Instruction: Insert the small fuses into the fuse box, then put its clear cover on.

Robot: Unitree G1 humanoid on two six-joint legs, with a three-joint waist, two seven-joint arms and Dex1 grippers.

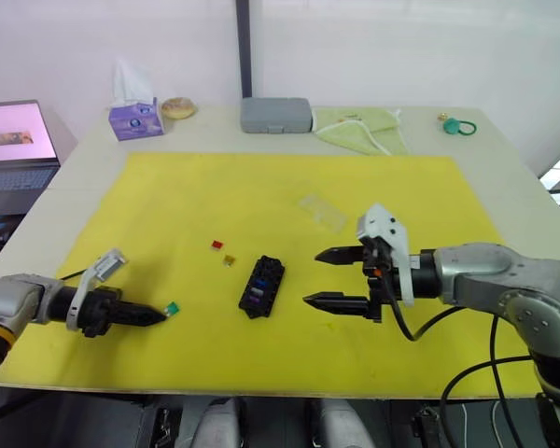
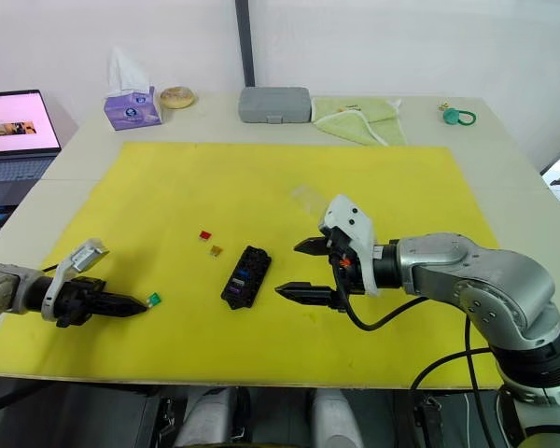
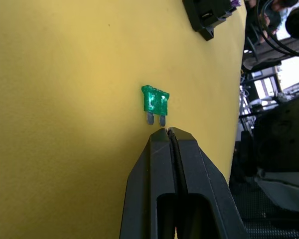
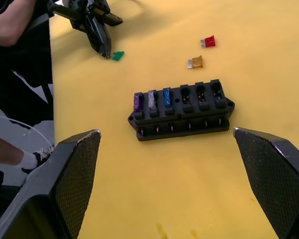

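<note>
We count six fuses in all. Three sit seated in the fuse box (image 4: 182,115): a purple fuse (image 4: 137,101), a grey fuse (image 4: 151,99) and a blue fuse (image 4: 167,97), side by side at one end of the box, leaving three of its six top slots open. Three more lie loose on the yellow mat (image 1: 215,187): a red fuse (image 1: 217,245) and an orange fuse (image 1: 229,260) near the box on its far-left side, and a green fuse (image 1: 172,307) farther left of the box. We see one fuse box and one clear cover (image 1: 321,212), beyond the box to its right. Two grippers flank the box, the left gripper (image 1: 159,318) and the right gripper (image 1: 313,276).
</note>
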